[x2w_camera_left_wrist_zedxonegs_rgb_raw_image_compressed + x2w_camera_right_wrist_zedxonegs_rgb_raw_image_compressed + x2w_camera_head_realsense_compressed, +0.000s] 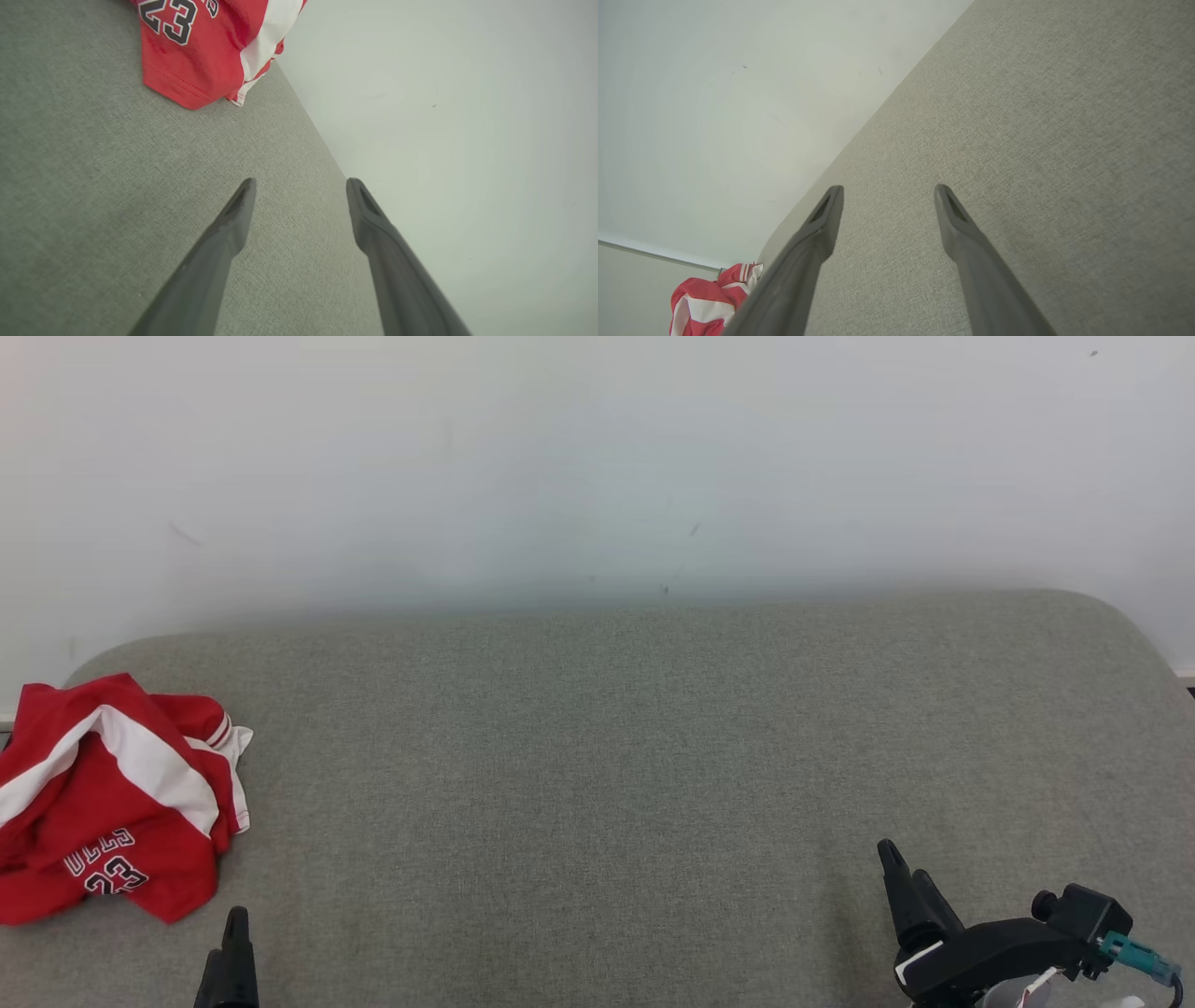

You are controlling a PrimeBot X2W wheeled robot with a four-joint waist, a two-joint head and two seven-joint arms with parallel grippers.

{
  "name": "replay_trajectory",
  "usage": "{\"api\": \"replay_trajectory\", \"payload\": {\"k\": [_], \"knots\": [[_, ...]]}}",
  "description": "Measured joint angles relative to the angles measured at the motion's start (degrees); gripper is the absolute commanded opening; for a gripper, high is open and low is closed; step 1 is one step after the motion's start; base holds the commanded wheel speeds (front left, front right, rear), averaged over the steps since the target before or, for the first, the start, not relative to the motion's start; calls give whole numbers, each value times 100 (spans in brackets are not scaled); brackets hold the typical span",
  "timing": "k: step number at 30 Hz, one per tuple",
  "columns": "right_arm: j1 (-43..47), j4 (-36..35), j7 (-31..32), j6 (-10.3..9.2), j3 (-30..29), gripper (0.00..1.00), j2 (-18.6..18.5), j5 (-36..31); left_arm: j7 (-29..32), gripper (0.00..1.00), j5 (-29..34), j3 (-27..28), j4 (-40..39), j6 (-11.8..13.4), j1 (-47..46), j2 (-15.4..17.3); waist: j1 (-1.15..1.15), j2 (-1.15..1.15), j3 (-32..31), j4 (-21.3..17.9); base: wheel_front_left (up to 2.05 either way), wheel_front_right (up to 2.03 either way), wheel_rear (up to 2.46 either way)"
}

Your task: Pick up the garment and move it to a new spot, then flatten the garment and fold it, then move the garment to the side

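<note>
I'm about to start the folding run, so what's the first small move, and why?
Probably reach the left gripper toward the jersey: it lies crumpled at the left end of the grey surface, just ahead of that gripper, which is open and empty. The right gripper, also open, is far across.

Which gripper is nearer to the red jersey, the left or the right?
Left. The left gripper is close below the red jersey, not touching it. The right gripper is far away, across the grey surface, at the head view's lower right.
</note>
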Motion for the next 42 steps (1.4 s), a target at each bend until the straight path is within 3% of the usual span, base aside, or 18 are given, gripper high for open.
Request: {"api": "replay_trajectory", "payload": {"k": [34,42], "knots": [[-186,119,-712,-537,895,100,-243,-2610,-704,100,2913,-523,-407,548,352,230,1,0,-203,36,0,0,0],[-192,188,-902,-654,1050,100,-313,-3195,-870,100,3671,-899,-437,534,361,452,1,0,-258,77,0,0,0]]}}
